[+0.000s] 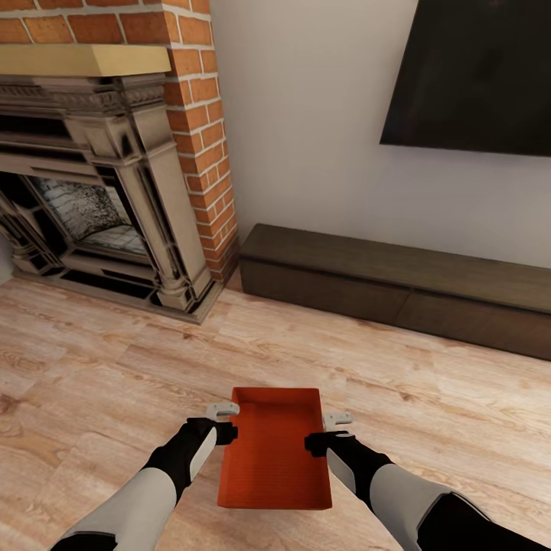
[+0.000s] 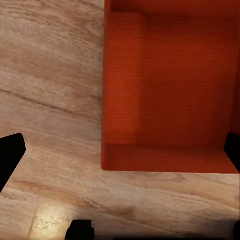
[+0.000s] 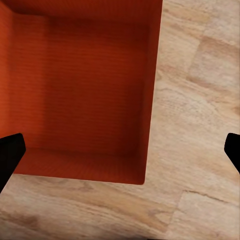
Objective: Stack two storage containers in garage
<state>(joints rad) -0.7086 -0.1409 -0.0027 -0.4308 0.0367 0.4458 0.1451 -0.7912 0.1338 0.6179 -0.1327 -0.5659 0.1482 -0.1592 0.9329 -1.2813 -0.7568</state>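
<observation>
Orange bin [image 1: 274, 451] sits low centre on wood floor [image 1: 115, 360], long axis pointing away toward dark cabinet [image 1: 398, 283]. Brick fireplace [image 1: 107, 176] upper left. Left gripper [image 1: 223, 422] and right gripper [image 1: 327, 431] flank it, fingers spread.

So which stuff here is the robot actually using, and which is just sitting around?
Part of the job:
- orange-red storage container, on the wood-plank floor
- left gripper and right gripper, one at each long side of it

Just sitting around:
- brick fireplace
- black TV on the wall
- long low dark cabinet
</observation>
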